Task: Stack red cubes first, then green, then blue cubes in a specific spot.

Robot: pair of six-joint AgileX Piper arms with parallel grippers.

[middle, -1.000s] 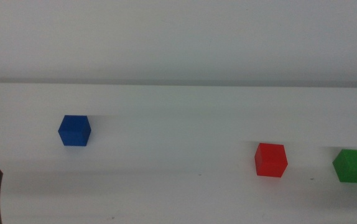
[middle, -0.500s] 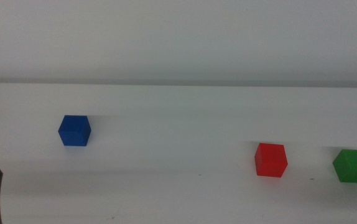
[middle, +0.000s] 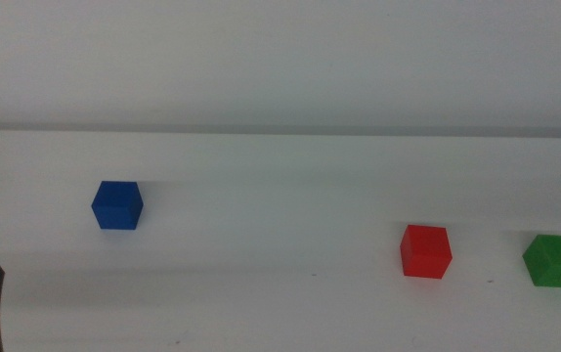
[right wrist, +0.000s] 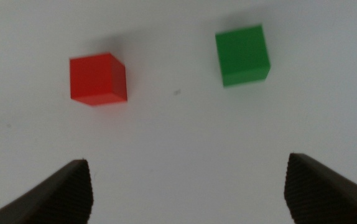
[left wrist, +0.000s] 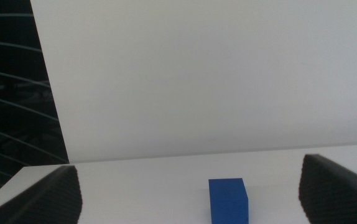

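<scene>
Waiting, left gripper (left wrist: 191, 193): jaws apart, high, blue cube (left wrist: 228, 200) ahead between them.
Right gripper (right wrist: 188, 186): jaws apart, above table; red cube (right wrist: 97, 78), green cube (right wrist: 242, 55) ahead.
Change: right gripper raised and turned since earlier frames.

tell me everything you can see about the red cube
The red cube is a small, matte, bright-red block with plain faces and crisp edges, looking like painted wood or plastic. It sits flat on the white table, turned slightly so two side faces show. Nothing touches it: the green cube lies apart on its right, the blue cube far left. In the right wrist view it lies ahead of the open jaws.
</scene>
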